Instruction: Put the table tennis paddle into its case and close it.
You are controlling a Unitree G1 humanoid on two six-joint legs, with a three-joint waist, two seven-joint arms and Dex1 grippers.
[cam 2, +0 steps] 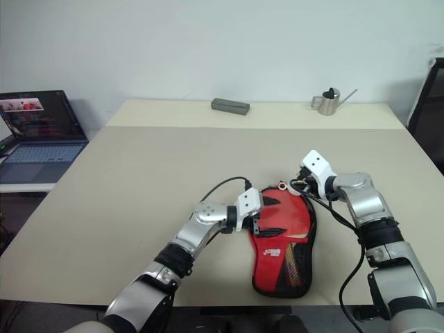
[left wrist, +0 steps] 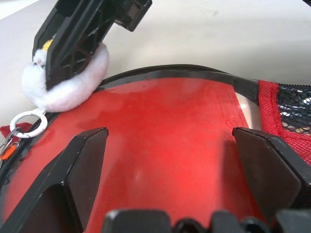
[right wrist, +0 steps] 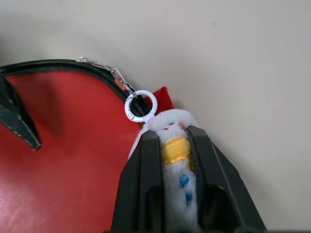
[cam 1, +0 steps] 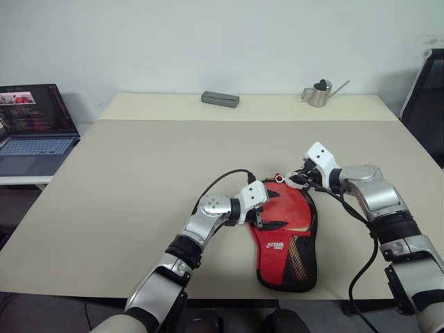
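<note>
Now zipping | my right gripper (right wrist: 165, 160) pinches the fluffy charm (right wrist: 176, 145) | left gripper (left wrist: 170, 145) wide open over the paddle (left wrist: 165, 141) in the case (cam 1: 288, 243) | next I pull the zipper round

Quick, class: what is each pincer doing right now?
Left pincer: open, over the case.
Right pincer: shut on the white fluffy charm.

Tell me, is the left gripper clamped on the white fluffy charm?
No, the right gripper pinches the charm; the left gripper hovers open over the paddle's red face.
</note>
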